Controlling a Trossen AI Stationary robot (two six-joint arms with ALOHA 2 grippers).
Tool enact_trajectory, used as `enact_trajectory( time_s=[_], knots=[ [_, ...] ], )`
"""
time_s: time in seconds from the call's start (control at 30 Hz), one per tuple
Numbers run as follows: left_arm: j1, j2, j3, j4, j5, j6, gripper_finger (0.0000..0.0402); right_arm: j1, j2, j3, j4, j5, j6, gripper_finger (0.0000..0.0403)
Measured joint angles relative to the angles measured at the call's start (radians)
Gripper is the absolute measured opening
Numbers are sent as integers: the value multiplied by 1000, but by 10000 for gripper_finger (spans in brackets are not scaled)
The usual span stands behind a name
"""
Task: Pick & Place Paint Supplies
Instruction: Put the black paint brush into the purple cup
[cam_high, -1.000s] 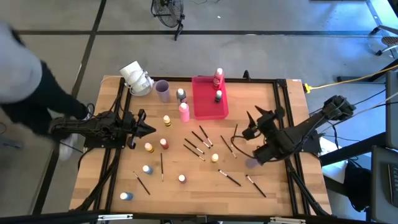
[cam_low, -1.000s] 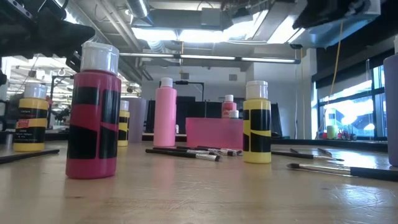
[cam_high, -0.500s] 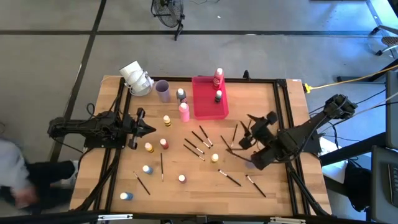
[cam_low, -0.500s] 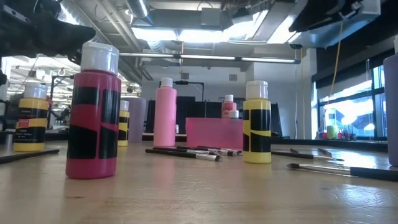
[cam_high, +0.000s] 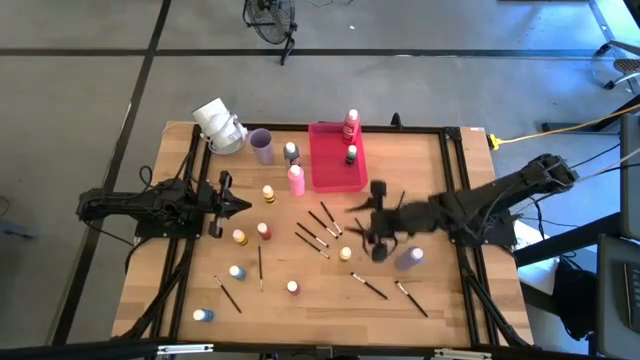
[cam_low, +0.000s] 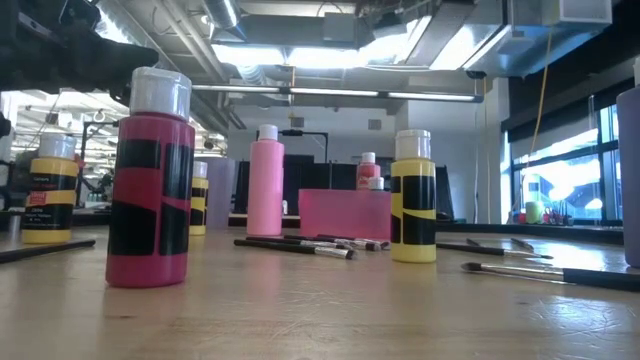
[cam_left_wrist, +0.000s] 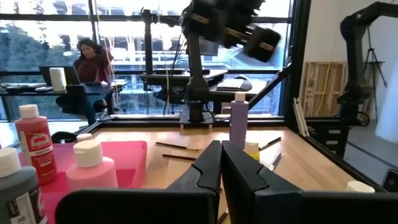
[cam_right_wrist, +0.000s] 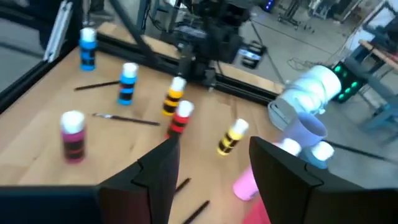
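Over the middle of the table our right gripper (cam_high: 372, 232) hovers with its fingers apart and nothing between them, so we judge we are on the approach step; paintbrushes (cam_high: 322, 222) lie just beside it, a yellow bottle (cam_high: 345, 254) near it. Next we must swing level toward the pink tray's side. Our left gripper (cam_high: 238, 207) waits, fingers together, well apart

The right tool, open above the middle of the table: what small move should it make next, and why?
Probably swing the right tool level toward the pink tray's side. The tool is open, holds nothing, and brushes lie loose on the table; the pink tray is near.
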Motion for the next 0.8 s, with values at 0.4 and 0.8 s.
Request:
enact_trajectory(
  time_s=[0.4,0.8],
  knots=[
    [0,0,0,7,3,-140,6,-290,-132,-341,342,-391,75,197],
    [0,0,0,60,2,-190,6,-333,-122,-538,742,-452,126,197]
  ],
)
